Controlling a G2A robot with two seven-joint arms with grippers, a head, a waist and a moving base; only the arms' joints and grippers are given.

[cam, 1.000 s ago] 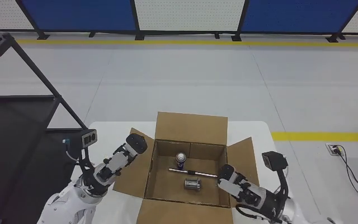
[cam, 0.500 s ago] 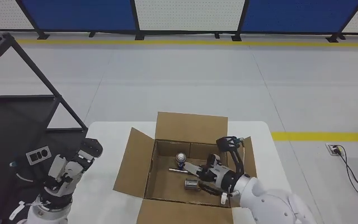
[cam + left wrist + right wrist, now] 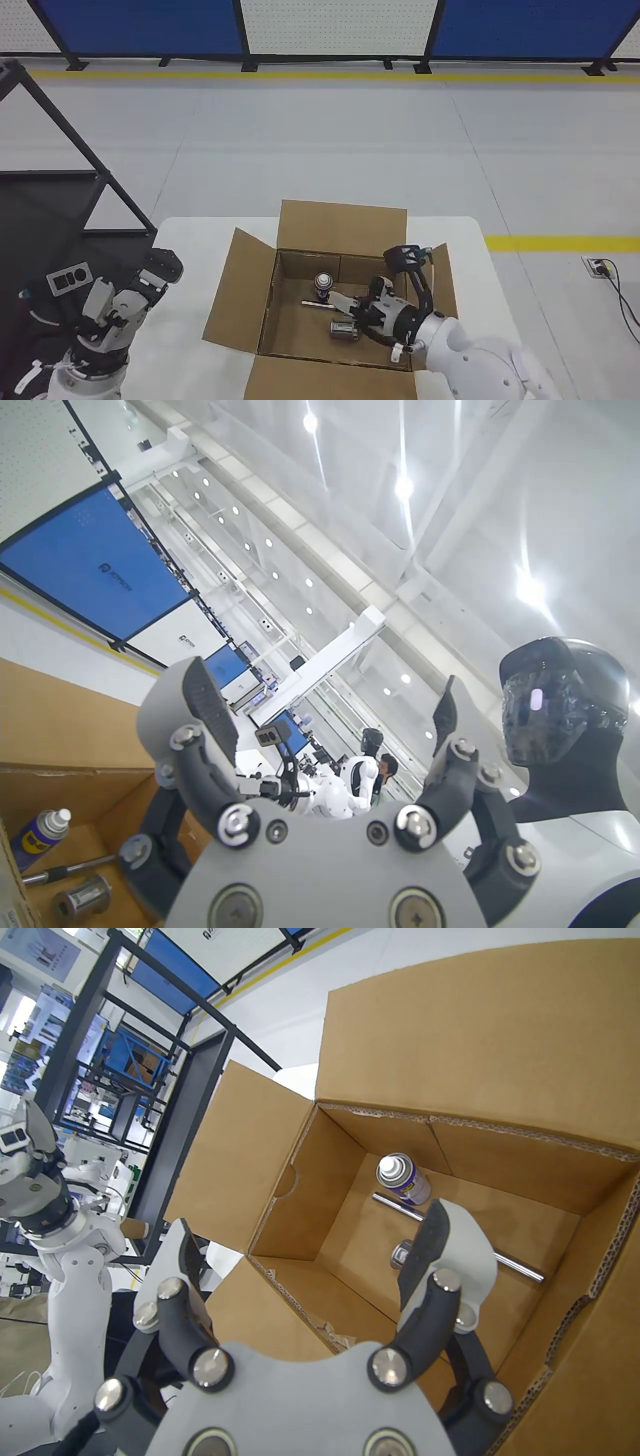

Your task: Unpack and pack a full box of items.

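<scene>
Right pincer (image 3: 310, 1223) apart over box (image 3: 450, 1028); left pincer (image 3: 322, 680) apart too. Rod (image 3: 520, 1267) looks heavy, stiff, slick: grip mid-shaft. Can (image 3: 402, 1178) light, grip its body.

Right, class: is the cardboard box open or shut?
Open. The cardboard box has its flaps folded outward, and the spray can, metal rod and metal cylinder sit exposed inside.
</scene>
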